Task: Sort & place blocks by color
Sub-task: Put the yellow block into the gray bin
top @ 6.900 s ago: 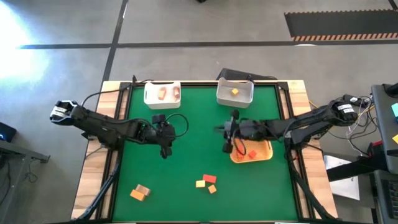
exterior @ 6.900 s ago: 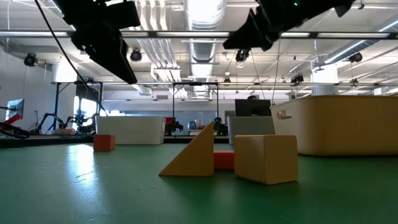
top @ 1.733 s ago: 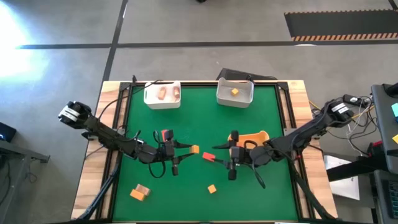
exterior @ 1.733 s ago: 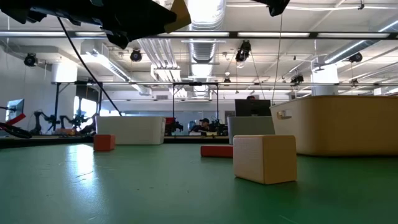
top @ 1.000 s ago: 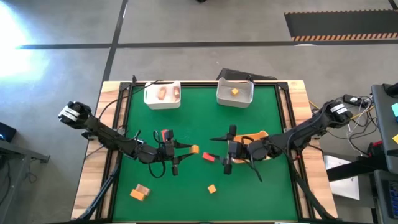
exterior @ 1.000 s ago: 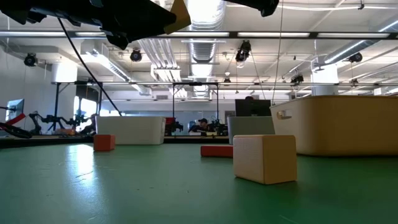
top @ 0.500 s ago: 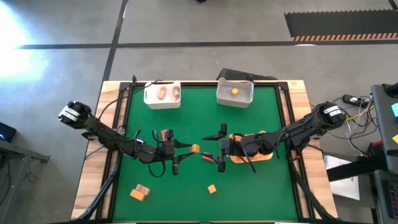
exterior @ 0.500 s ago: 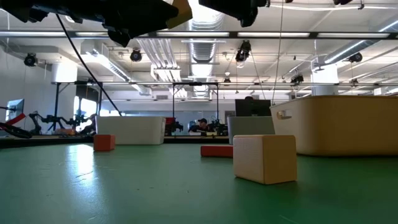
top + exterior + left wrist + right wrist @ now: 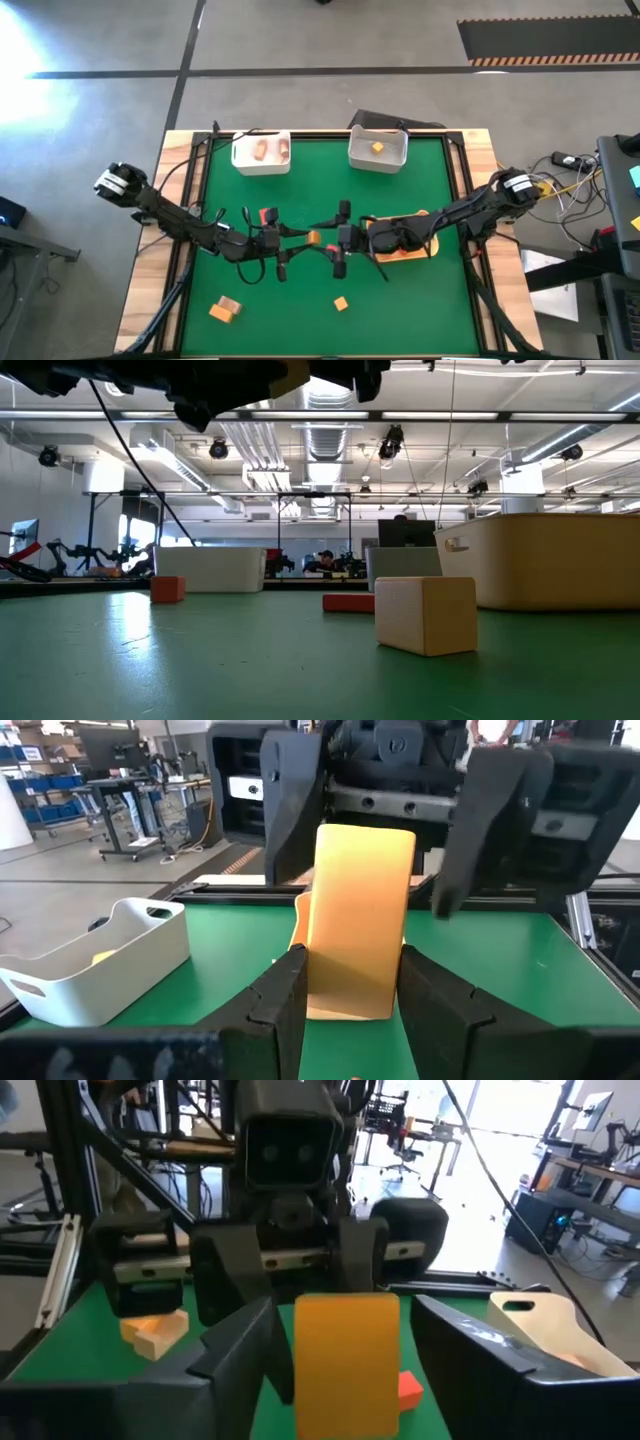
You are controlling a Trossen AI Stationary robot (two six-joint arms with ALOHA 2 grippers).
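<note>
A yellow-orange block hangs in the air over the middle of the green table, with my left gripper shut on it. In the high view this block lies between the two arms. My right gripper faces the left one from the table's right side and is open. Its two fingers stand on either side of the same block with a gap on each side. A red block, a tan cube and an orange-and-tan pair rest flat on the table. My left gripper pinches the yellow-orange block between its two fingers, on two opposite sides near the end closest to the wrist. The fingers come in level from the table's left. The block is lifted clear of the table and sticks out past the fingertips toward the right gripper.
Two white bins stand at the far edge: the left bin holds tan blocks, the right bin a yellow one. An orange tray lies under my right arm. A small orange cube sits near the front.
My right gripper has moved toward the table's left, away from the orange tray and up to the block that my left gripper holds, so that its fingers now stand around it. The left gripper and its block have moved up.
</note>
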